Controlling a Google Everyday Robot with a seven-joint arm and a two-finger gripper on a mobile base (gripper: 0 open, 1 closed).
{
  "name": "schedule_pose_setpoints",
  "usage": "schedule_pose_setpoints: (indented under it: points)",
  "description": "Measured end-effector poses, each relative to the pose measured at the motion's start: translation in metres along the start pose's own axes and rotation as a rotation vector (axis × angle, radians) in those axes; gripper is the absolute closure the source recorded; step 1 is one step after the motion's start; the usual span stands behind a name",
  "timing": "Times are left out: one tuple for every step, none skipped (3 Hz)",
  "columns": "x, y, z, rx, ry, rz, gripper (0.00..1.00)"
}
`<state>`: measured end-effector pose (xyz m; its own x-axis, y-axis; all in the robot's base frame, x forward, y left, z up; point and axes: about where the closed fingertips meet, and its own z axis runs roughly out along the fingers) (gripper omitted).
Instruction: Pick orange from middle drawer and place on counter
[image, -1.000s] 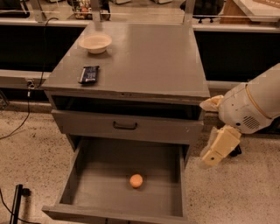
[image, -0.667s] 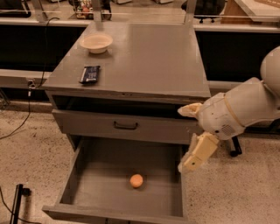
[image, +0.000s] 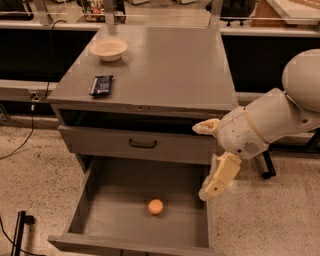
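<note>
We saw the small round orange (image: 155, 206) lying on the flat floor of the pulled-out grey middle drawer (image: 102, 197), nearer its front edge. The matte grey counter (image: 165, 70) sat above. Our gripper (image: 201, 161) hung, fingers spread, at the drawer's right wall.

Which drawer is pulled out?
The middle drawer, lower of the two, holding the orange; the drawer above, with the dark handle, sits partly open. The hand hovers open beside the middle drawer's right wall.

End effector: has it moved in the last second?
Yes. The end effector, open, has shifted left in view: it was clear of the right wall of the drawer and now hangs over it, right of the orange.
</note>
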<state>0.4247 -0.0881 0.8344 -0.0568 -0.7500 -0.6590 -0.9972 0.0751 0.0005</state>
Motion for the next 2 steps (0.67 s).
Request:
schedule_pose_setpoints:
  points:
    - [-0.002,0.014,0.04,-0.036,-0.066,-0.072,0.0]
    - [-0.001,0.012,0.076,0.043,-0.172,-0.131,0.0]
